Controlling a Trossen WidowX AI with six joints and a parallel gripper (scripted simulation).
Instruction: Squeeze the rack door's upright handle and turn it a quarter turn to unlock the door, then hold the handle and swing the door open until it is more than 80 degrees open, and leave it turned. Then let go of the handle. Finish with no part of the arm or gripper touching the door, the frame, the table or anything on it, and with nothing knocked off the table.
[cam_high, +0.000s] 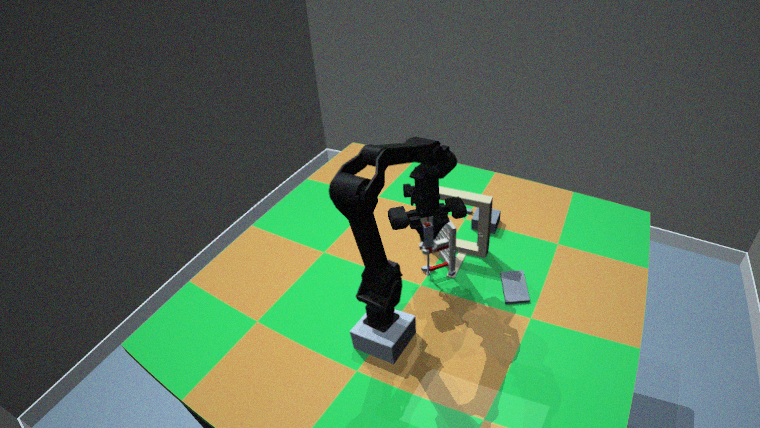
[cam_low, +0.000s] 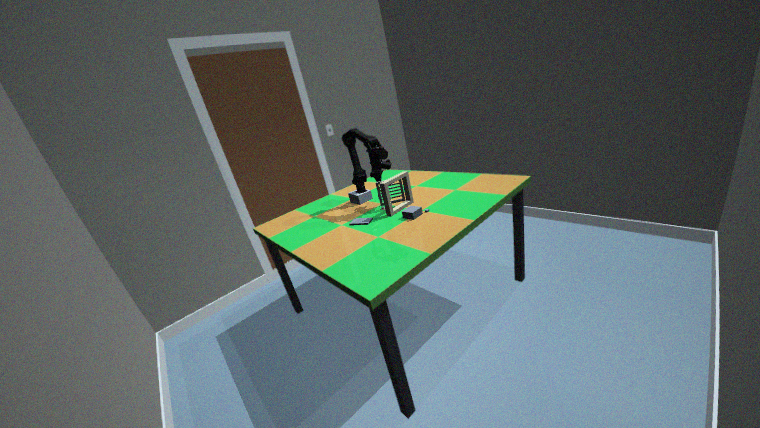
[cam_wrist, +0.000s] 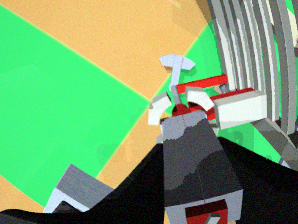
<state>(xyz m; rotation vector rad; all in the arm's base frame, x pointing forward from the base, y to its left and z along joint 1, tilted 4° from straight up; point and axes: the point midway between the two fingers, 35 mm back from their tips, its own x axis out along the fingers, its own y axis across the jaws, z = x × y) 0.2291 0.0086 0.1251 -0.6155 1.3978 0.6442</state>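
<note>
Starts at left, in the top view, with the pale grey block base (cam_high: 372, 348) (cam_low: 360, 199) (cam_wrist: 82, 182) on the checkered table (cam_high: 223, 353) (cam_low: 372, 265) (cam_wrist: 60, 85), then rises through the black arm (cam_high: 366, 239) (cam_low: 354, 162) and bends over rightward to the gripper (cam_high: 427, 232) (cam_low: 378, 177) (cam_wrist: 189, 148). Points downward there, jaws clenched around the grey upper part of the upright handle (cam_high: 428, 238) (cam_wrist: 196, 152). Joins onward, by red and white fittings, to the barred rack door (cam_high: 452, 252) (cam_low: 380, 195) (cam_wrist: 250, 50). Stands swung out at an angle from the cream frame (cam_high: 483, 228) (cam_low: 388, 200), in the case of that door; cannot tell whether past 80 degrees. Shows just beyond the frame a small grey box (cam_high: 488, 219) (cam_low: 412, 213), and farthest right a flat grey slab (cam_high: 515, 287) (cam_low: 361, 221), lying on a green square, apart from the door. Leaves both well inside the table's edges.
</note>
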